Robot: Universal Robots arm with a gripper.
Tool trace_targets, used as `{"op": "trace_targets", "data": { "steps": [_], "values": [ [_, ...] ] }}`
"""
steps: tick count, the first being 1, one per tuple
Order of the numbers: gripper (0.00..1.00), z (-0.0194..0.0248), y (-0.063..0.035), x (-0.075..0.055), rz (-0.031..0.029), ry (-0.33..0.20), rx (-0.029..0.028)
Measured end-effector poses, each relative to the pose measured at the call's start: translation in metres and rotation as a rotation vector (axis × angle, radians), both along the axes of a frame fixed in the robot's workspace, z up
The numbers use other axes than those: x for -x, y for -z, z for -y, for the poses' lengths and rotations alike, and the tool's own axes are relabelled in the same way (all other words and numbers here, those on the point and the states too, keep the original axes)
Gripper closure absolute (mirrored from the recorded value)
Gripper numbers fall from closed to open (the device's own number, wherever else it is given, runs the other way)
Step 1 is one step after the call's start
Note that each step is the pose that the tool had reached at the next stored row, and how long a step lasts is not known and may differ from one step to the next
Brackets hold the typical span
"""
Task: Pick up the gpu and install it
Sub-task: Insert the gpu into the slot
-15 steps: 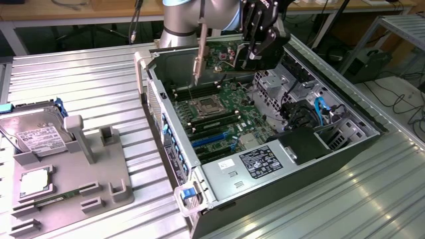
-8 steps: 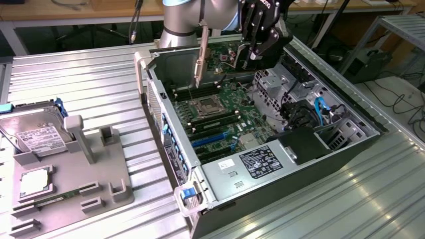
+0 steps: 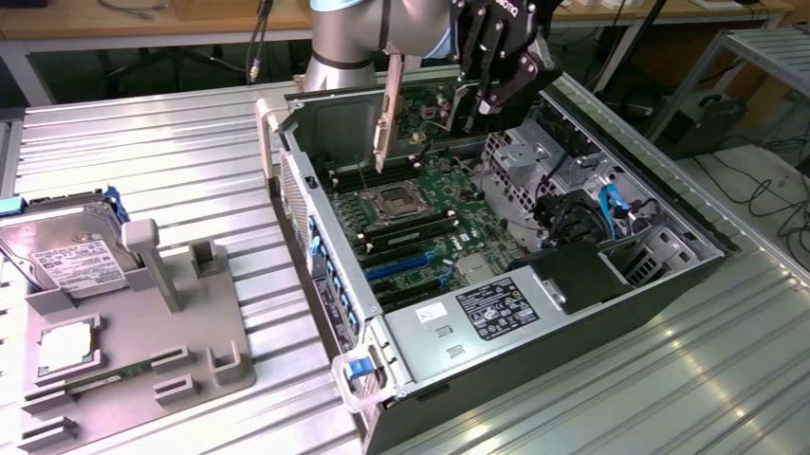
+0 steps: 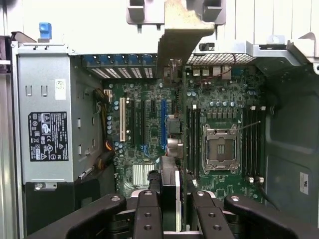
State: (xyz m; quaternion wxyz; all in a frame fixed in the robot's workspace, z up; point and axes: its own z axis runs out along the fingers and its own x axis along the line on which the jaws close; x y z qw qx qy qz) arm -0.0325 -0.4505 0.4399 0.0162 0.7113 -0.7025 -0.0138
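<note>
We saw one gpu (image 3: pixel 390 112), held on edge in the air above the open computer case (image 3: pixel 658 223), its silver bracket hanging down toward the motherboard (image 3: pixel 437 213). The gripper (image 3: pixel 487 100) pinched it from above: in the wrist view the two black fingers (image 4: pixel 148 214) stood close on either side of the card (image 4: pixel 180 45), which ran edge-on away from the camera over the board (image 4: pixel 149 164).

One arm (image 3: pixel 348 33) reached in from the far side. The exterior view gave us what the wrist view did not: one grey holder tray (image 3: pixel 139 355) on the ribbed metal table (image 3: pixel 165 152), off to the exterior view's left, with one hard drive (image 3: pixel 70 256) leaning in it and one memory stick (image 3: pixel 108 377) lying flat. The wrist view instead showed one empty processor socket (image 4: pixel 219 149), one white slot (image 4: pixel 122 119), one blue slot (image 4: pixel 163 124), and the labelled power supply (image 4: pixel 47 134).
</note>
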Motion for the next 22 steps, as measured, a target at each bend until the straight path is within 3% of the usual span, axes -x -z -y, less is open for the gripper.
{"op": "trace_targets", "data": {
  "steps": [11,19,22],
  "values": [
    [0.72,0.0000,0.0003,0.000,0.0000,-0.091,-0.0001],
    [0.72,0.0000,0.0042,0.000,0.0000,-0.096,0.0000],
    [0.72,0.0000,0.0116,0.000,0.0000,-0.093,0.0000]
  ]
}}
